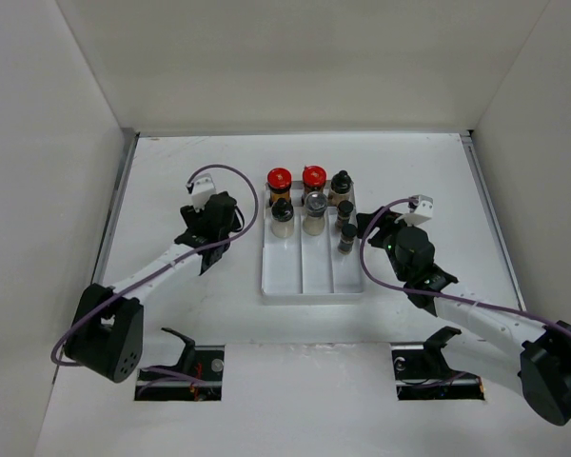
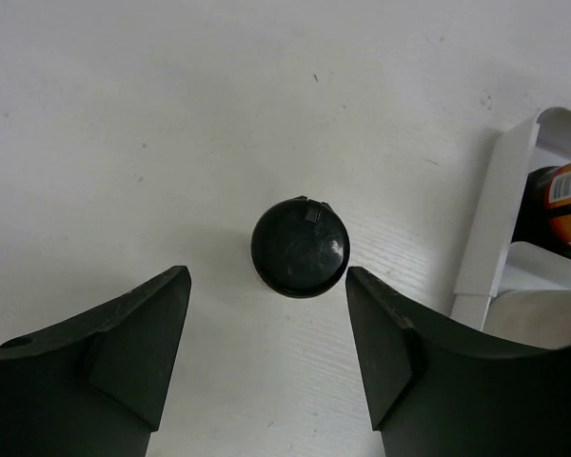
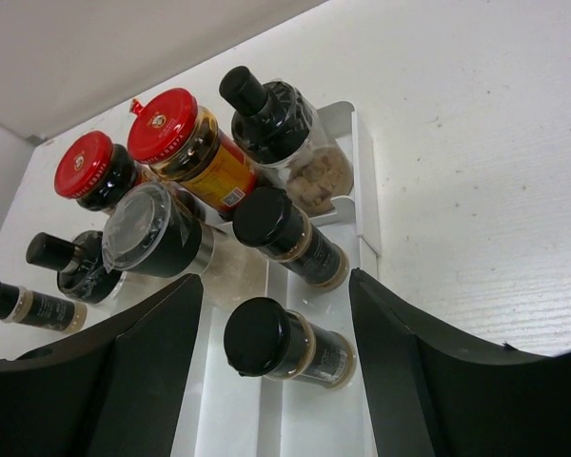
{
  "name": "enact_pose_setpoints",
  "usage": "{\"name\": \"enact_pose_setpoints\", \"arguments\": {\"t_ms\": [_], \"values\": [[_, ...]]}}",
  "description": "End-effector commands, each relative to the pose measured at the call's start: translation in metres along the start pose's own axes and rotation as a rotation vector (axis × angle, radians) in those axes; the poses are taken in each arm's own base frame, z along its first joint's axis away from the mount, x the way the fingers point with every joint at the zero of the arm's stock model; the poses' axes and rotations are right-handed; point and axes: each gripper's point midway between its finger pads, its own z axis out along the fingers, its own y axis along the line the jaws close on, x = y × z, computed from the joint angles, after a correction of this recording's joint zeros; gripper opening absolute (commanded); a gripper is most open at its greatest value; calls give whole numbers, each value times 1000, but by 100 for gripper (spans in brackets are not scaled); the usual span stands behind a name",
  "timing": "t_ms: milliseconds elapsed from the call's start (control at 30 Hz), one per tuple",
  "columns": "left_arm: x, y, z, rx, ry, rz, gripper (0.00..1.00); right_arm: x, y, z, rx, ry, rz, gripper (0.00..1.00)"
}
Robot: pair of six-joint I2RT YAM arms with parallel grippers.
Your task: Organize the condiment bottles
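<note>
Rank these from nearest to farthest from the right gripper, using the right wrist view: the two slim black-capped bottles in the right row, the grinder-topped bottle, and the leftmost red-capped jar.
1. Nearer slim bottle: just ahead of the right gripper.
2. Second slim bottle: directly behind the first.
3. Grinder-topped bottle: back of that row.
4. Leftmost red-capped jar: far back left.

We see white links and black joints on the left arm (image 1: 157,268) and right arm (image 1: 485,314), purple cables (image 1: 230,168), white wrist blocks (image 1: 203,185), and black wedge-shaped fingers (image 2: 138,352).
</note>
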Motion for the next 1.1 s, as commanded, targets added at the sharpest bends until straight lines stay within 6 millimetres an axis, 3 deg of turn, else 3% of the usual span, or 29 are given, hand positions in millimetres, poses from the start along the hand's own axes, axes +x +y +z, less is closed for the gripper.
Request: {"name": "enact_pose_setpoints", "arguments": {"t_ms": [0,167,400,633,733,867,1067], "values": [[-14,-16,7,40,-51,-70,64,-13,10,3,-30,-38,24,70],[-19,-24,16,57,-58,-72,63,-12,11,3,-32,-35,20,70],[-19,-17,28,28,-63,-85,48,-8,12,4,-37,-24,18,70],[-17,-23,26,43,-75,-86,28,-5,17,5,-52,-11,13,70],[-24,-26,11,71,-99,-84,24,-6,17,4,-53,-10,14,70],[-35,-32,-23,121,-117,-57,24,-9,17,2,-56,-22,17,70],[-30,-61,-81,281,-85,-8,24,-12,16,1,-55,-34,20,70]]}}
